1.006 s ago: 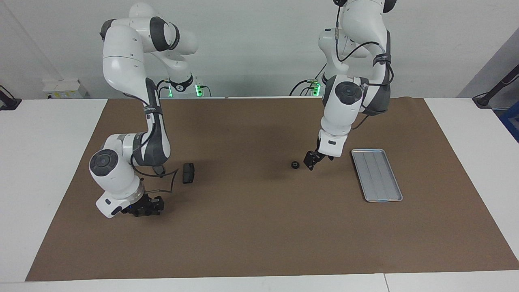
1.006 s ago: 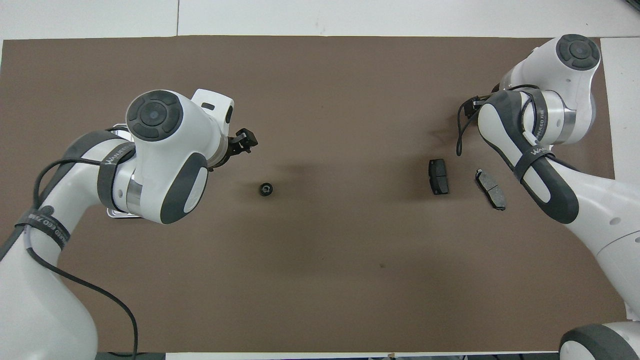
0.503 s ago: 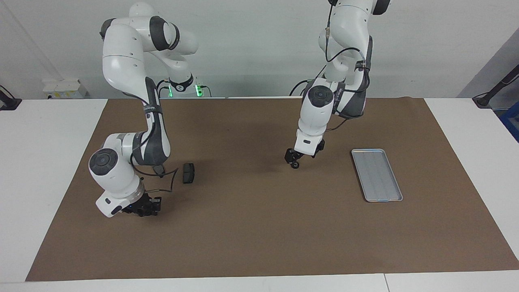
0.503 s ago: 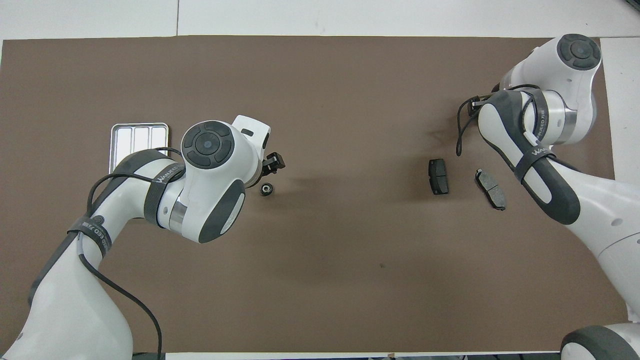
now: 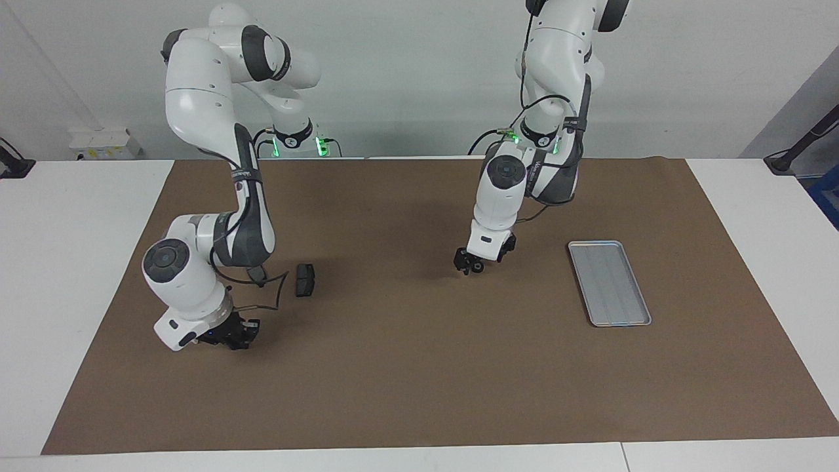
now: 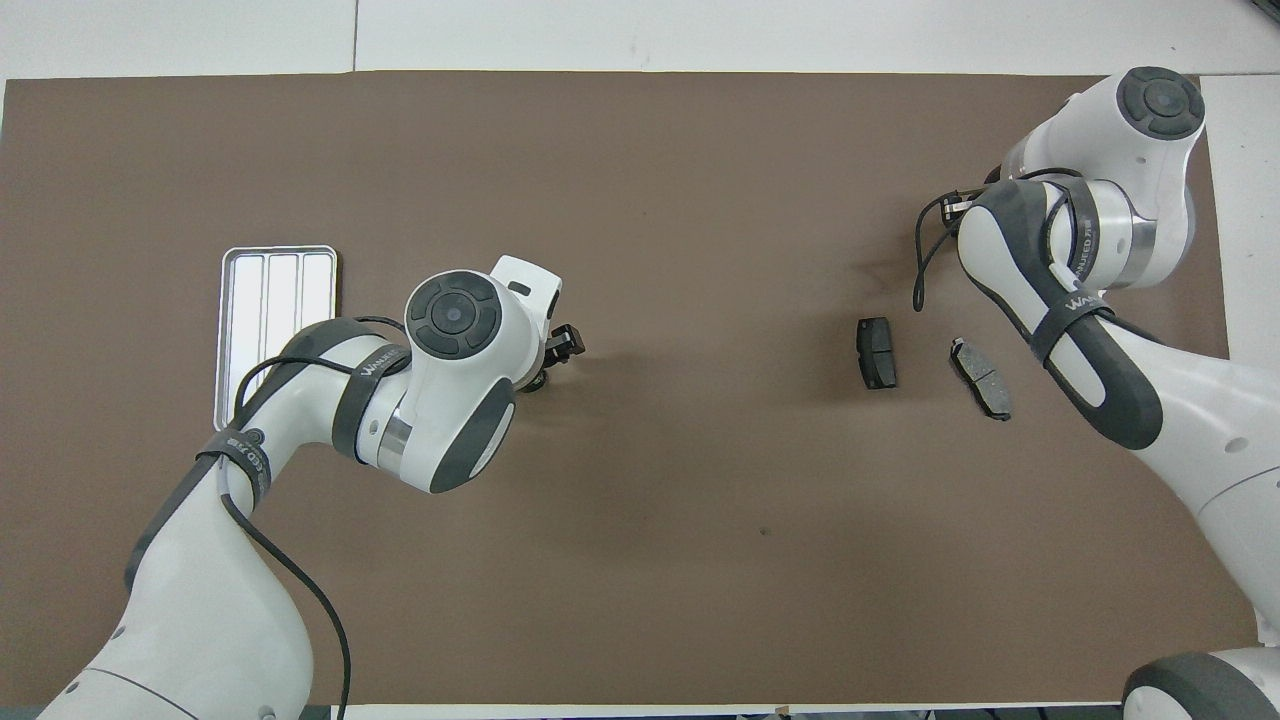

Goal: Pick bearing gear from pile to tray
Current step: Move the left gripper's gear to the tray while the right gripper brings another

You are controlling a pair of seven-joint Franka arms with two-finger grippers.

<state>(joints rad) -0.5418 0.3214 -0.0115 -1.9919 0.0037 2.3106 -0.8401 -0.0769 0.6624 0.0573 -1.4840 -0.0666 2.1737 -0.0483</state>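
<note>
One tray (image 5: 609, 283) lies flat, long axis running toward the robots.

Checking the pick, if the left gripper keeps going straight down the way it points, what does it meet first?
Probably the small black bearing gear directly under the left gripper; whether they touch is unclear, otherwise only the brown mat.

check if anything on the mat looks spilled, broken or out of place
Nothing stands out. The tray lies flat and empty on the brown mat, two dark plates lie apart near the right arm's end, and the left gripper is down at the small black round part.
</note>
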